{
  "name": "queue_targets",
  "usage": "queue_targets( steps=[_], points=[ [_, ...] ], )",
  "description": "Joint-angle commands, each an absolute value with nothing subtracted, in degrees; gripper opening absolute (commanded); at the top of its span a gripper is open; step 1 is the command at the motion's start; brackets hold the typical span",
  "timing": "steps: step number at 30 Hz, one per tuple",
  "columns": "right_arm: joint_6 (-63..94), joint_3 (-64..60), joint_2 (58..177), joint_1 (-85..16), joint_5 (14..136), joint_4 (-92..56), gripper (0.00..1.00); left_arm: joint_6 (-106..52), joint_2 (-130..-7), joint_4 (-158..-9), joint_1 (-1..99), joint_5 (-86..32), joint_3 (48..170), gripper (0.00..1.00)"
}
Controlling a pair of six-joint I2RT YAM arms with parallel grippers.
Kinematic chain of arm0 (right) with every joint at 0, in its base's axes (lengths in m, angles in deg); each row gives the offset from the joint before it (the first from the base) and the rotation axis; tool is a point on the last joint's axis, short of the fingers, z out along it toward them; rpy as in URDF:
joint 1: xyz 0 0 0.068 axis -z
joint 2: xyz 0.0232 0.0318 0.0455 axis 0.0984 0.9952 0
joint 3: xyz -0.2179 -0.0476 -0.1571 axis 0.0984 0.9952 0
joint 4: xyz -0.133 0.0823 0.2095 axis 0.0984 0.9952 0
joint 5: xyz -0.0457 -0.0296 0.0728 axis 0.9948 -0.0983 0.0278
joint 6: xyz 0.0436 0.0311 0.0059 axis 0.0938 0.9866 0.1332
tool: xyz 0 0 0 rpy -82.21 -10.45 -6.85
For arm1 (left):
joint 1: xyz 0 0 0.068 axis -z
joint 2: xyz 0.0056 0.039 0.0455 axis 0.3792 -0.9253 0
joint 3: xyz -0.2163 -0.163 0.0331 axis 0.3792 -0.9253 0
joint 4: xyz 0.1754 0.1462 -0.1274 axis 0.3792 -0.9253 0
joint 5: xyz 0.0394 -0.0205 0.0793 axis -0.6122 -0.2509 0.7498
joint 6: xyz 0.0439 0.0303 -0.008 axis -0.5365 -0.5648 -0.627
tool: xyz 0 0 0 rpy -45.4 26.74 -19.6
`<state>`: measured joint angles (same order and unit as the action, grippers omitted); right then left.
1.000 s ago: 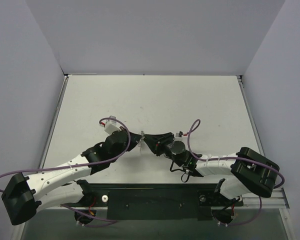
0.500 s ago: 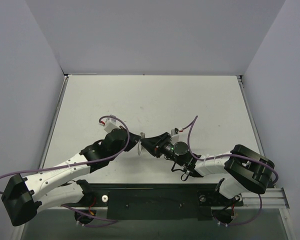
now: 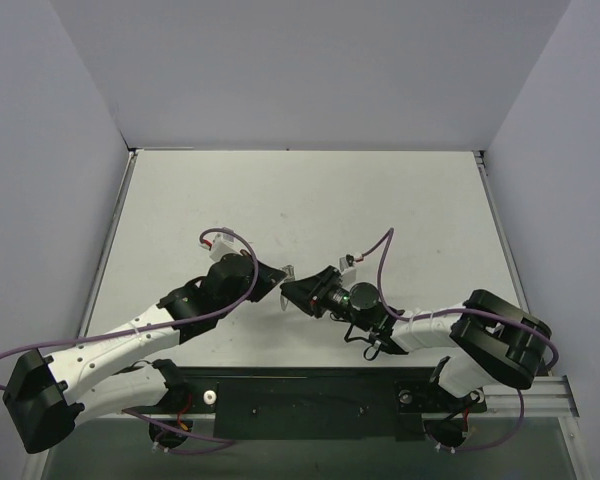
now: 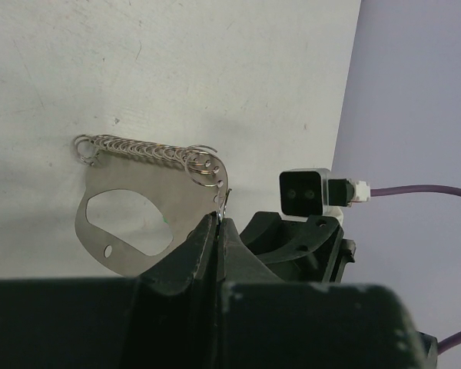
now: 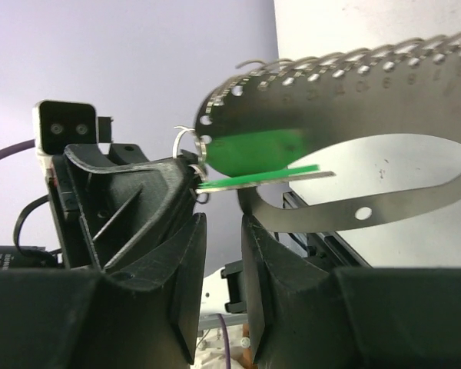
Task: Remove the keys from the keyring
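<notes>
The keyring [image 4: 150, 201] is a flat grey loop with an oval opening, and small wire rings line its wavy top edge. My left gripper [image 4: 219, 220] is shut on its right edge and holds it above the table. In the right wrist view the keyring [image 5: 369, 100] hangs just beyond my right gripper [image 5: 223, 219], which is open. The key with its green head [image 5: 255, 151] sits against the ring, just above the fingertips. The right finger [image 5: 255, 231] is at the ring's lower edge. In the top view both grippers, left [image 3: 281, 279] and right [image 3: 290, 290], meet around the keyring [image 3: 286, 270].
The white table [image 3: 310, 200] spreads beyond the grippers, with grey walls on three sides. A black base plate [image 3: 310, 400] lies at the near edge between the arm mounts. Purple cables [image 3: 380, 250] loop over both wrists.
The right arm has slid left, closer to the left gripper. The left wrist has stayed in place, still holding the keyring.
</notes>
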<state>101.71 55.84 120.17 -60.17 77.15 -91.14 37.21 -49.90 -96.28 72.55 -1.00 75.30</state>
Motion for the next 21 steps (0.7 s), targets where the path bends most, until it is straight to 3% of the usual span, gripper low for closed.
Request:
queue_targets(
  steps=[1, 10, 21],
  points=[
    [98.15, 52.72, 117.29, -59.70, 74.79, -100.30, 0.21, 38.09, -49.22, -94.75, 72.03, -1.82, 77.85, 0.00],
    [101.66, 55.80, 120.27, -58.65, 76.10, -111.02, 0.21, 38.79, -49.49, -93.87, 71.86, -2.52, 78.20, 0.00],
    [100.08, 54.57, 116.85, -58.03, 75.84, -111.03, 0.20, 40.46, -48.87, -92.46, 71.59, -2.70, 76.88, 0.00]
  ],
)
